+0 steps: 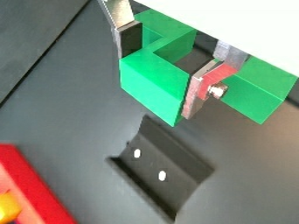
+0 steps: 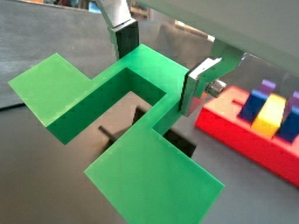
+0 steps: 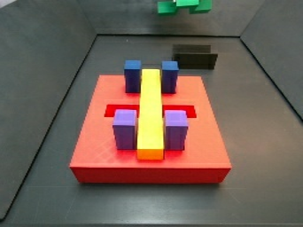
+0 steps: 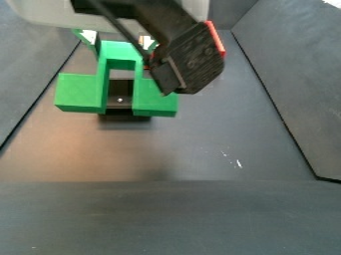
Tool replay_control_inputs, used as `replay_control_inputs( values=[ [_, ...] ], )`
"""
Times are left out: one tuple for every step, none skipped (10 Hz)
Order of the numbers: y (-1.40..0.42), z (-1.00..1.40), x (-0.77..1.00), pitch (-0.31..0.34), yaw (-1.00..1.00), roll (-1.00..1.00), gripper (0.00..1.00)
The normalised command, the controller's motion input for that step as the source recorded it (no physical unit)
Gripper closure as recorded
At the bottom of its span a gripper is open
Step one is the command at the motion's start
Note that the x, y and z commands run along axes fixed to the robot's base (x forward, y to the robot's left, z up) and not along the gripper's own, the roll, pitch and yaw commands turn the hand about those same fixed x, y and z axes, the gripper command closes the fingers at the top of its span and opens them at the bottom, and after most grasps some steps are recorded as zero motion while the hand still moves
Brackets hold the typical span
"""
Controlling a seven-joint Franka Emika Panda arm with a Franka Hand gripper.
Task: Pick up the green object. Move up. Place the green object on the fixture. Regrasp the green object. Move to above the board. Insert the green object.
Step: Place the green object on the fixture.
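Note:
My gripper (image 1: 163, 66) is shut on the green object (image 1: 152, 83), its silver fingers pressing the middle cube from both sides. The piece hangs in the air above the fixture (image 1: 162, 171), a dark bracket with two pale screw holes. In a side view the green object (image 3: 183, 5) shows at the top edge, higher than the fixture (image 3: 196, 58) at the far end of the floor. The board (image 3: 95, 142) lies nearer, a red slab carrying blue and purple blocks and a long yellow bar (image 3: 151, 111).
Dark bin walls slope up around the grey floor (image 3: 254, 133). The board's red edge (image 2: 239, 131) with its upright blocks sits close beside the fixture. In a side view the dark gripper body (image 4: 180, 55) covers part of the green object (image 4: 83, 92).

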Motion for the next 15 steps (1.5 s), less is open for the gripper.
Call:
replay_control_inputs(
  values=[
    [-0.28, 0.00, 0.57, 0.077, 0.00, -0.62, 1.00],
    [-0.40, 0.00, 0.59, 0.180, 0.00, -0.54, 1.00],
    [-0.54, 0.00, 0.61, 0.406, 0.00, -0.19, 1.00],
    [-0.58, -0.01, 0.59, 0.423, 0.00, -0.13, 1.00],
    [-0.59, -0.03, 0.59, 0.386, 0.00, -0.16, 1.00],
    [-0.59, -0.01, 0.59, 0.320, 0.00, -0.23, 1.00],
    [-0.58, -0.13, 0.53, 0.320, 0.00, -0.13, 1.00],
    [-0.45, -0.27, 0.37, 0.134, 0.00, -0.12, 1.00],
    [-0.31, -0.45, 0.26, -0.043, 0.00, -0.14, 1.00],
    [-0.20, -0.49, 0.27, -0.229, 0.00, -0.08, 1.00],
    [-0.16, -0.33, 0.29, -0.151, 0.00, -0.08, 1.00],
    [-0.13, -0.16, 0.37, 0.000, 0.00, 0.00, 1.00],
    [-0.08, -0.15, 0.34, 0.000, -0.09, 0.00, 1.00],
    [0.00, -0.28, 0.05, -0.337, -0.17, -0.05, 1.00],
    [0.00, -0.31, 0.00, -0.411, -0.17, -0.09, 1.00]
  ],
)
